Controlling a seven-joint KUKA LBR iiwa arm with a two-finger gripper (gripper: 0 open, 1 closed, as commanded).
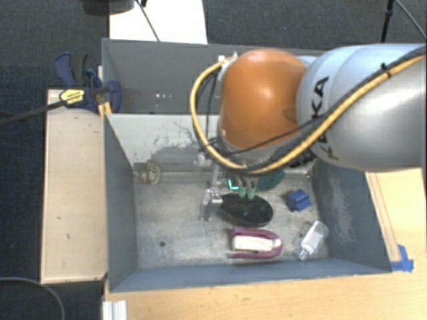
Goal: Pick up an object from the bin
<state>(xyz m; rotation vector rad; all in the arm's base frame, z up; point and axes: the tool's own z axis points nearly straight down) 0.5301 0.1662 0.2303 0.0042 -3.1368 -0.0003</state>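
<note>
My gripper (215, 199) hangs low in the middle of the bin, under the arm's orange cover. Its metal tip stands just left of a black oval object with green parts (248, 211) that lies on the bin floor. Whether it touches that object I cannot tell. A maroon and white object (254, 243) lies just in front of the black one. A dark teal object (271, 179) peeks out behind it, partly hidden by the arm.
A small blue block (298, 199) and a clear little bottle (311, 239) lie at the right of the floor. A small round grey thing (148, 173) sits at the back left. The arm covers the bin's back right.
</note>
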